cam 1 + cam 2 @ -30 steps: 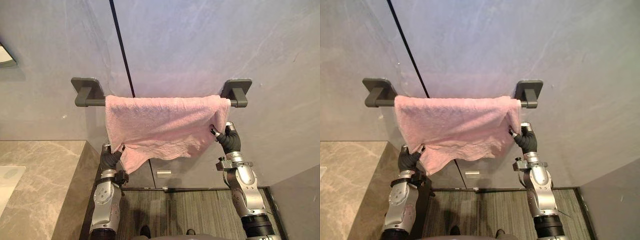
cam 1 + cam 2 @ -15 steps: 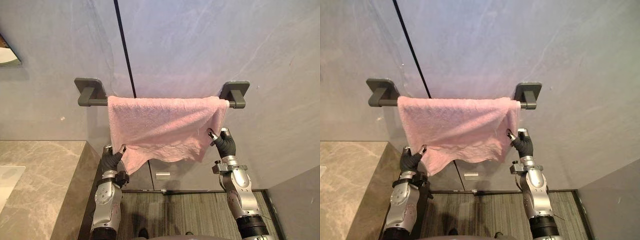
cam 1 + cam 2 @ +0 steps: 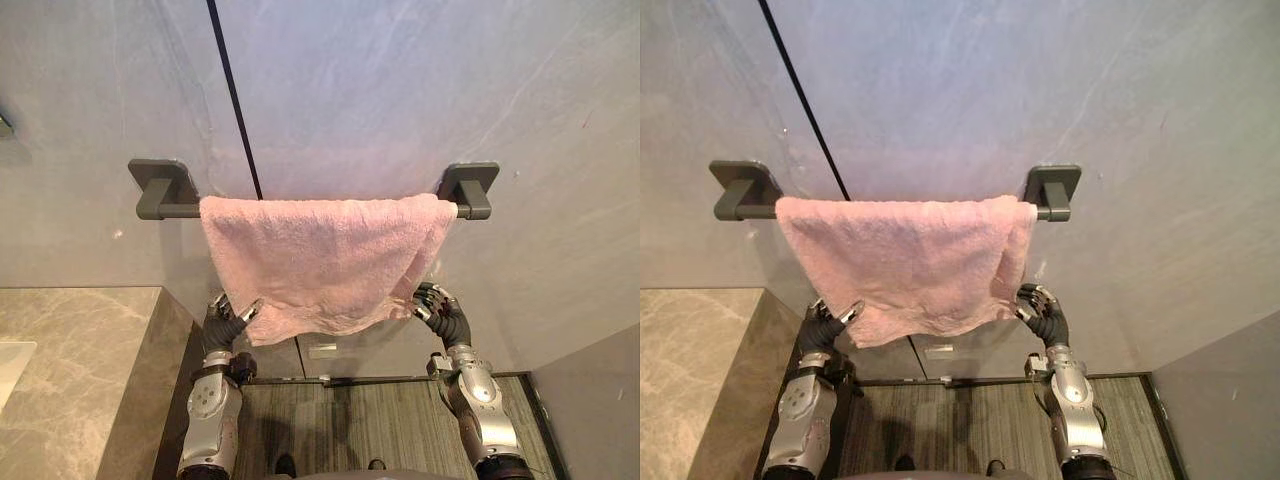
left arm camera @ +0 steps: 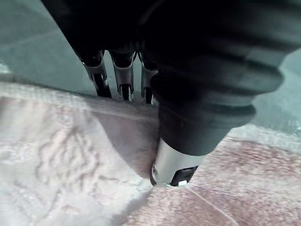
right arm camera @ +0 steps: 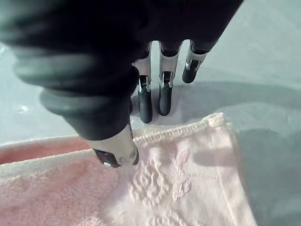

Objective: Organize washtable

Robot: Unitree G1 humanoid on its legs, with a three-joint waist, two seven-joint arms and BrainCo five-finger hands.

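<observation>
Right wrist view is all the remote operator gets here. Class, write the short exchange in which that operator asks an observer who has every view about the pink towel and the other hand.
Operator: I see a corner of the pink towel against a grey wall. What does it hang from?
Observer: It is draped over a dark bar fixed to that wall.
Operator: Where is the left hand?
Observer: At the towel's lower left corner, well below the bar.
</observation>
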